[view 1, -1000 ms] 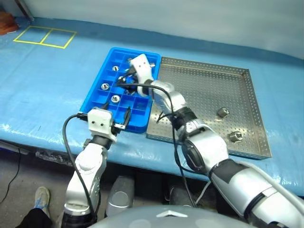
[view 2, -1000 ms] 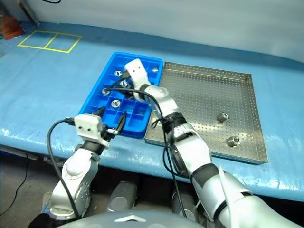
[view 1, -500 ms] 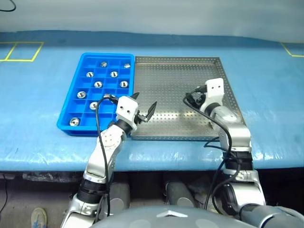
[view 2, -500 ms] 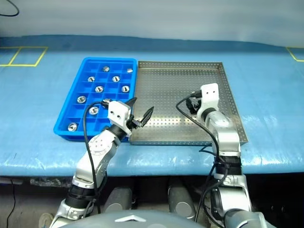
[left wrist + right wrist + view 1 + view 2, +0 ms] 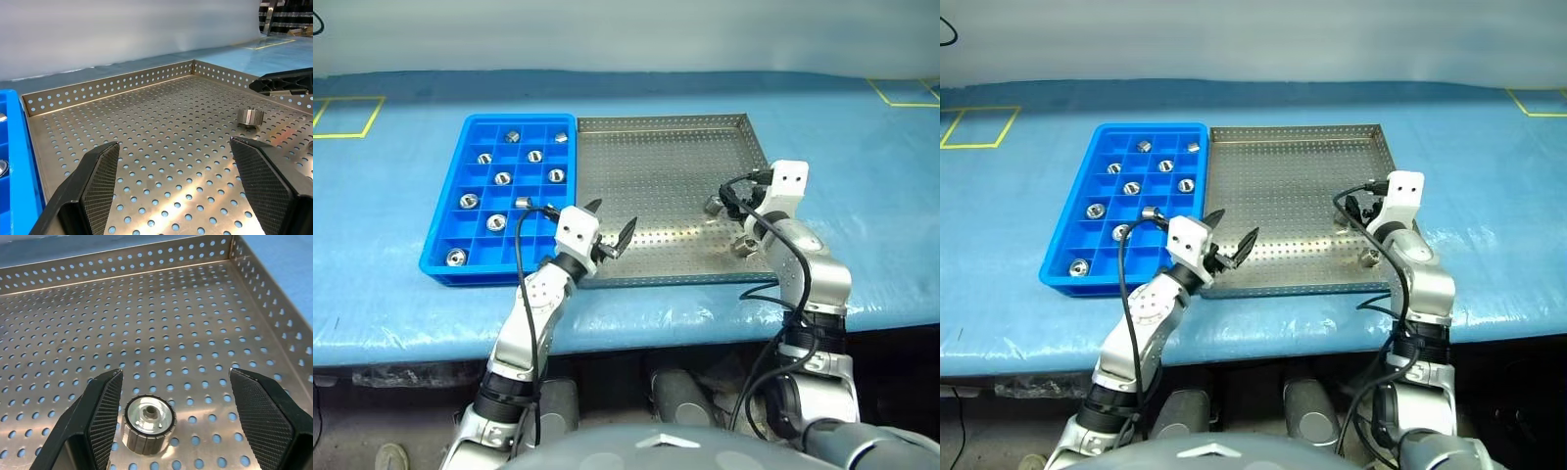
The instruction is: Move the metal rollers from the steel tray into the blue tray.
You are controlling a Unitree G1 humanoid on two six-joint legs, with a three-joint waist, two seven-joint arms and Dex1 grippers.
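A long table (image 5: 391, 284) under a blue cover carries everything. On it the steel tray (image 5: 656, 176), square with a dotted floor and a low rim, lies touching the long side of the blue tray (image 5: 450, 211), which sits on the left gripper's outer side. The left gripper (image 5: 612, 235) hangs over the near left corner of the steel tray, just beside the blue tray's near end, its two black fingers spread wide with nothing between them; in its wrist view the bare perforated floor lies ahead of the fingers (image 5: 100, 181). The right gripper (image 5: 171, 416) is low over the right side of the steel tray, near the right rim, its fingers also well apart and gripping nothing. One of the metal rollers (image 5: 148, 423) stands on end on the tray floor between the right gripper's fingers, close against one finger and clear of the other. A second roller (image 5: 741, 248) lies on the steel floor just nearer the tray's front edge, beside the right wrist. Ten or so rollers (image 5: 503, 178) sit singly in cells of the blue tray, one of them close beside the left gripper.
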